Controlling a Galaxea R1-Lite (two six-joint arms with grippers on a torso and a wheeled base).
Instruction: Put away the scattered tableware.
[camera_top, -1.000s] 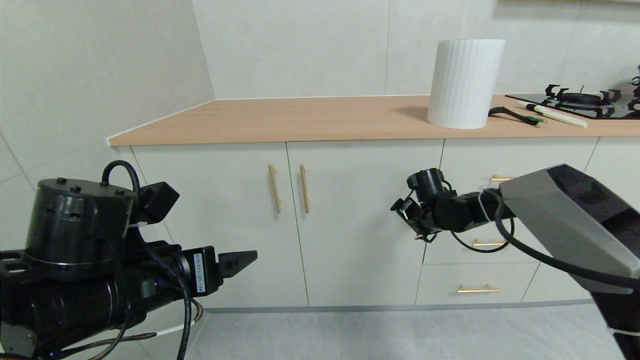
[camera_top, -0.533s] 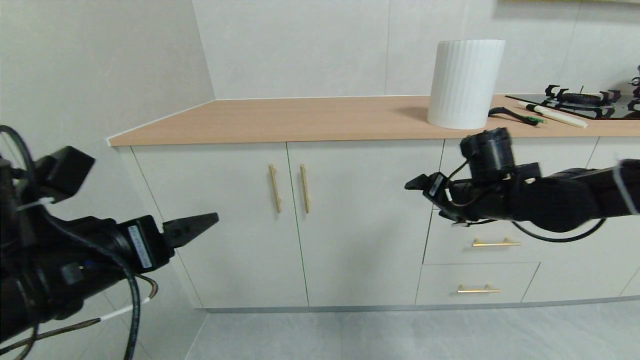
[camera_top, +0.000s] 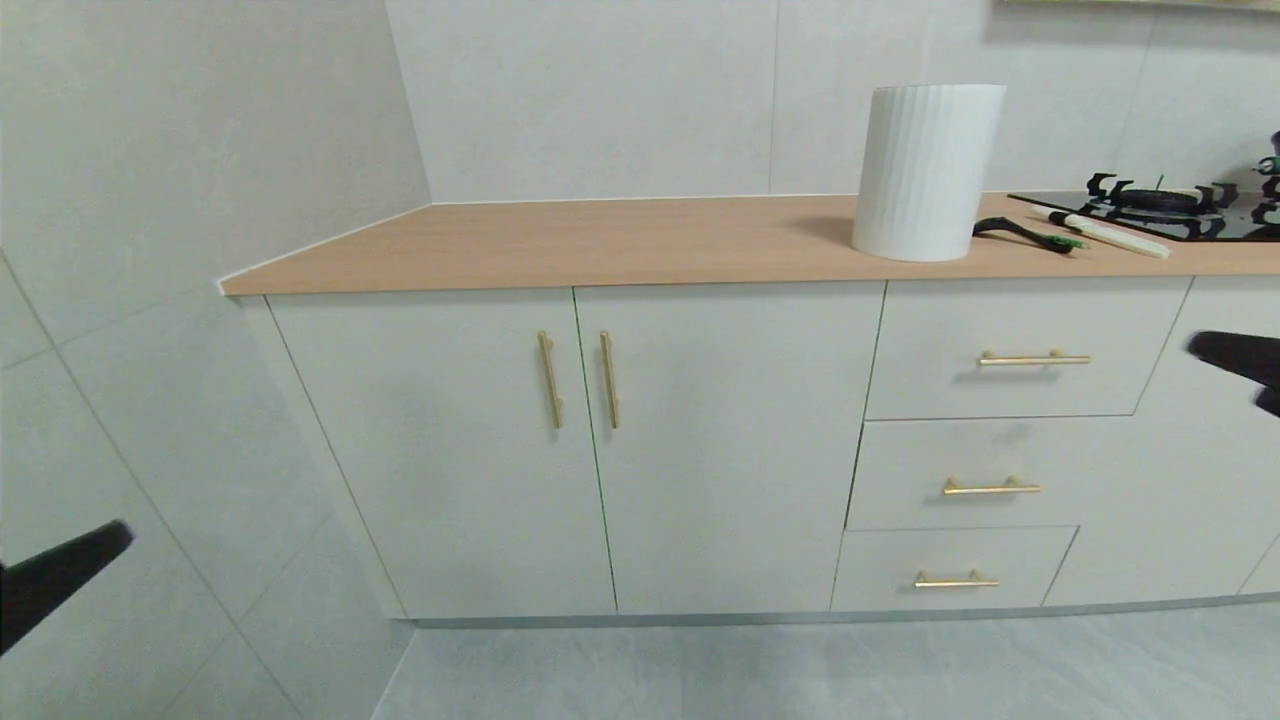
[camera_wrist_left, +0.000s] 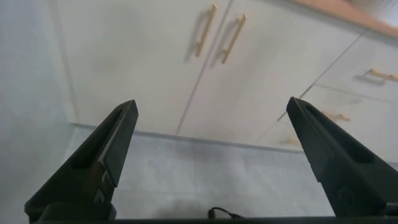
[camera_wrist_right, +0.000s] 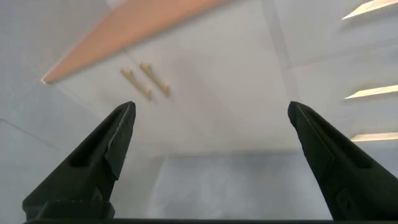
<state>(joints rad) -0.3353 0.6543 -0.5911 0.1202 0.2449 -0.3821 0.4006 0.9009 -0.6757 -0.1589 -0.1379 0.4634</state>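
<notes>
On the surface (camera_top: 600, 240), beside the white holder (camera_top: 925, 170), the tableware (camera_top: 1105, 232) is left untouched.
Both arms have been drawn back sideways; left gripper (camera_wrist_left: 211, 104) and right gripper (camera_wrist_right: 211, 107) are held wide apart, nothing grasped yet.

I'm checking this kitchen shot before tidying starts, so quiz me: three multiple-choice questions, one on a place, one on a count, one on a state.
1. Where does the white ribbed container stand? A on the wooden counter; B on the floor; C in a sink.
2. How many drawers show? A two; B three; C five.
3. The left gripper has its fingers: A open, empty; B shut on a spoon; C shut, empty.
Answers: 1 A, its base rests on the counter top; 2 B, three fronts stack under the counter; 3 A, the fingers stand wide apart with nothing between.
</notes>
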